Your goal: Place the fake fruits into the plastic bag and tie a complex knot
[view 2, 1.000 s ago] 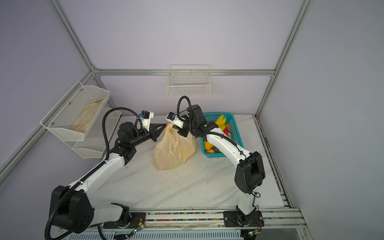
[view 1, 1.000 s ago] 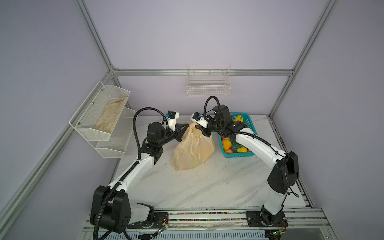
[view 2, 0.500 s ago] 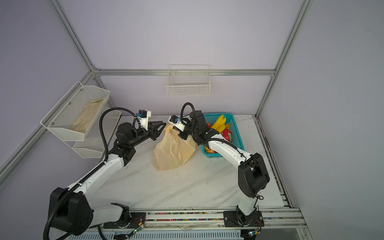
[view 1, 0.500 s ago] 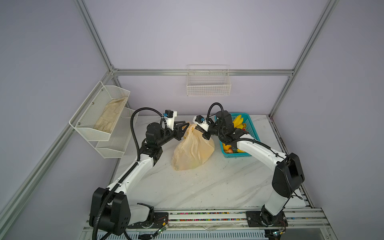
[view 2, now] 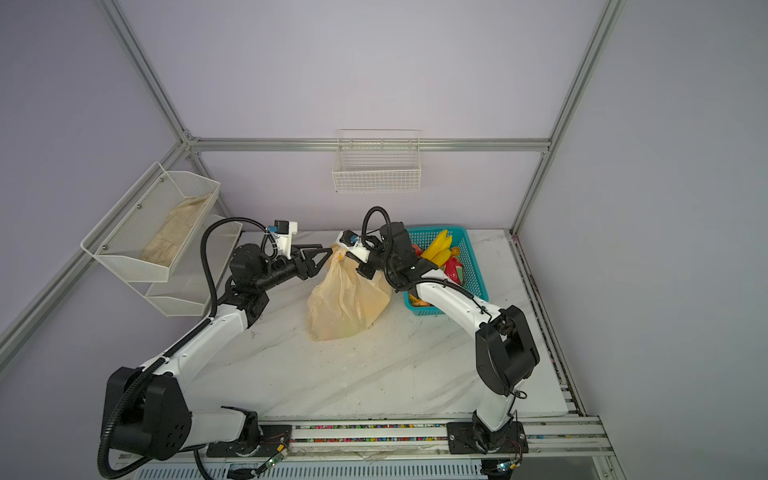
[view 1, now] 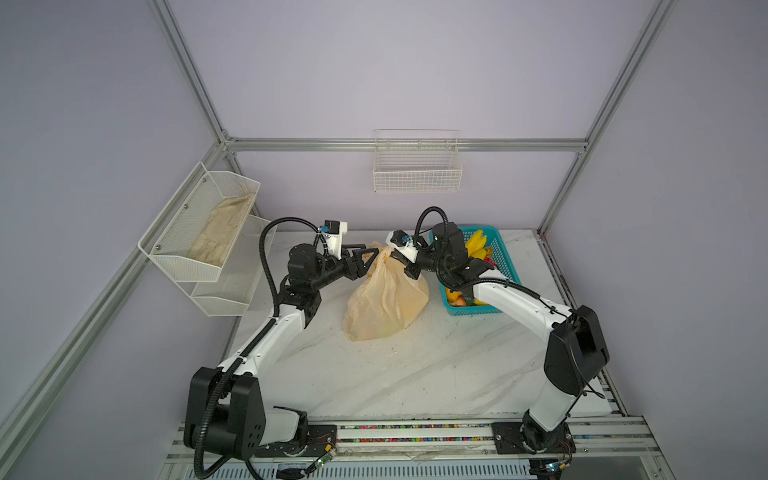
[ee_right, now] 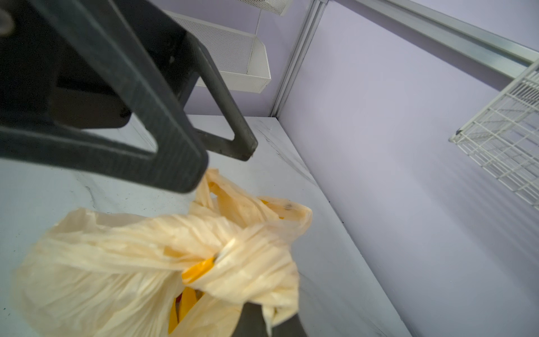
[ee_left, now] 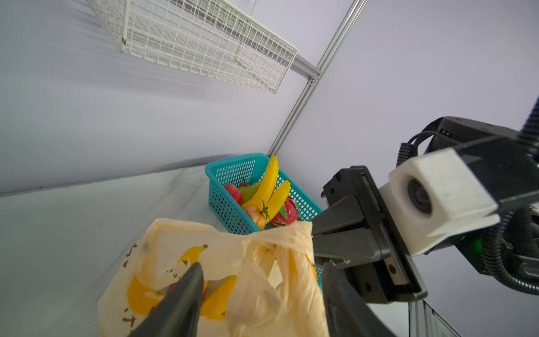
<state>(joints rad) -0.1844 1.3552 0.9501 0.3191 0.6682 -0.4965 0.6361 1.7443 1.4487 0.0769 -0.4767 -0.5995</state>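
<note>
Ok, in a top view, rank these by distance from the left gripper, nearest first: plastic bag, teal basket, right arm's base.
From the left gripper:
1. plastic bag, gathered top at the fingertips.
2. teal basket, beyond the bag, on the right.
3. right arm's base, on the front rail, farthest.

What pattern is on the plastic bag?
The plastic bag is translucent cream-yellow, printed with yellow bananas and dark lettering; clearest in the left wrist view.

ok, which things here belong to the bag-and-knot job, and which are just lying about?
Job in hand: plastic bag; knot in its handles; fake fruits in the teal basket; left gripper, open by the bag's top; right gripper, shut on the bag's top.
Lying about: wire basket on the back wall; mesh shelves; beige cloth in the upper shelf.
</note>
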